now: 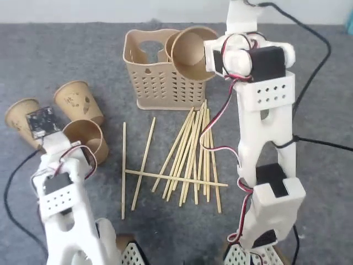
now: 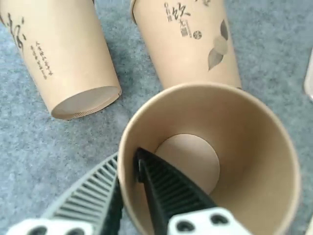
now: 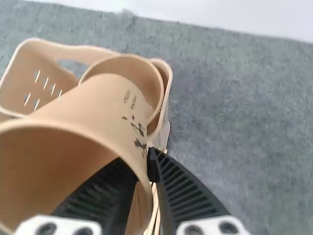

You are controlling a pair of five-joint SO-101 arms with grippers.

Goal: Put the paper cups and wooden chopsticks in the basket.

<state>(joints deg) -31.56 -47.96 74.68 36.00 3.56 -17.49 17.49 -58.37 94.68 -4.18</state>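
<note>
The tan slotted basket (image 1: 157, 72) stands at the back with one paper cup (image 1: 172, 44) inside. My right gripper (image 1: 212, 59) is shut on the rim of a second paper cup (image 1: 192, 55), held tilted over the basket's right end; in the right wrist view the gripper (image 3: 144, 157) pinches this cup (image 3: 68, 142) above the basket (image 3: 24, 56). My left gripper (image 1: 83, 150) is shut on the rim of a third cup (image 1: 88, 137) at the left. In the left wrist view the gripper (image 2: 128, 160) has one finger inside that cup (image 2: 220, 161). Several wooden chopsticks (image 1: 190, 152) lie scattered in front of the basket.
Two more paper cups lie on their sides on the grey carpet beyond my left gripper, one (image 1: 80, 99) nearer the basket and one (image 1: 21, 118) at the far left, also seen as cup (image 2: 190, 44) and cup (image 2: 63, 58). Cables trail behind the right arm.
</note>
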